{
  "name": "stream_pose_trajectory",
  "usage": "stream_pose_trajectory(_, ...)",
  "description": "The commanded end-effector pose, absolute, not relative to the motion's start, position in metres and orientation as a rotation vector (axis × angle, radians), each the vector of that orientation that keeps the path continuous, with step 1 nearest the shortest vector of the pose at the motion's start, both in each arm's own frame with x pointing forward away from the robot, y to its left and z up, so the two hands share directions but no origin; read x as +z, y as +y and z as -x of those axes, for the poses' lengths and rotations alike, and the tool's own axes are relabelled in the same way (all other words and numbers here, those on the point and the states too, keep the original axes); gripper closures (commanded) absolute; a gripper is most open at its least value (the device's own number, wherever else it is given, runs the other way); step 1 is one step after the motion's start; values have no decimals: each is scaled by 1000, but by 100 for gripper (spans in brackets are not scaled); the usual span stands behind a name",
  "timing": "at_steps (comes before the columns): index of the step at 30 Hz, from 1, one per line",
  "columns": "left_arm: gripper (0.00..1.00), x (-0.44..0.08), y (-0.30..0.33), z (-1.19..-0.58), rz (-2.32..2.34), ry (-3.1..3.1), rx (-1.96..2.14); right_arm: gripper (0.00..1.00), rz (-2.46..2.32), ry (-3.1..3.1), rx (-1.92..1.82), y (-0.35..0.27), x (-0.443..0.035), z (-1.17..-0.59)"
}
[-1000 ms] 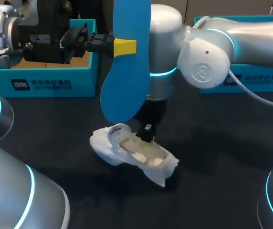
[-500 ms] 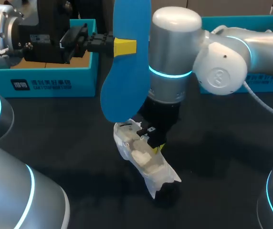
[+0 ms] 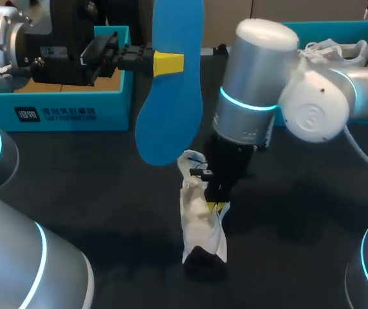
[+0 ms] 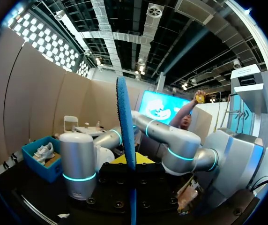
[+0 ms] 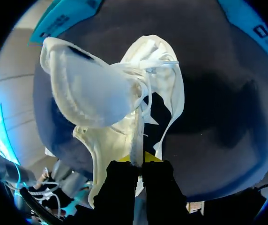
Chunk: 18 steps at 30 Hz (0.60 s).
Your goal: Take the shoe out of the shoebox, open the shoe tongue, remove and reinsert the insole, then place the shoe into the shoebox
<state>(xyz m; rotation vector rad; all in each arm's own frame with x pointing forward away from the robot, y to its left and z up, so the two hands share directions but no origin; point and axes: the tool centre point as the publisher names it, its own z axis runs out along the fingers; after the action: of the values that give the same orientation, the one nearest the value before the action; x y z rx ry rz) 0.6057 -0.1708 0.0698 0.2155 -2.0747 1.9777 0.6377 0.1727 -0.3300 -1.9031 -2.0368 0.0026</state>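
The blue insole [image 3: 171,122] hangs upright above the table, with my left gripper [image 3: 168,64] shut on its upper half. In the left wrist view the insole [image 4: 124,126] shows edge-on, rising from between the yellow tips of the left gripper [image 4: 132,161]. My right gripper [image 3: 217,206] is shut on the side wall of the white shoe [image 3: 200,222], which is held roughly level below the insole. In the right wrist view the shoe [image 5: 96,93] opens ahead of the right gripper [image 5: 141,157], laces loose. Whether the shoe touches the table I cannot tell.
A blue shoebox [image 3: 62,109] stands at the back left behind my left gripper. A second blue shoebox [image 3: 358,29] at the back right holds another white shoe [image 3: 335,48]. The dark tabletop [image 3: 107,199] lies bare in front.
My right arm has swung rightward and turned the shoe from lying slantwise to pointing front to back. My left arm and the insole have stayed still.
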Motion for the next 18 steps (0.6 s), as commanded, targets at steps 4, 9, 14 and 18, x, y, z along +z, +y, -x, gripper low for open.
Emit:
stream_pose_trajectory(4,100,69,-172,-605,-217,-2074,1979,100,1930,-1865,-126,162,-338,-641)
stream_pose_trajectory(9,100,69,-172,-605,-217,-2074,1979,100,1906,-1871,-140,164,-343,-644)
stream_pose_trajectory(14,100,69,-172,-605,-217,-2074,1979,100,1892,-1874,-183,165,-351,-639)
stream_pose_trajectory(18,100,69,-172,-605,-217,-2074,1979,100,1885,-1900,-222,167,-344,-635)
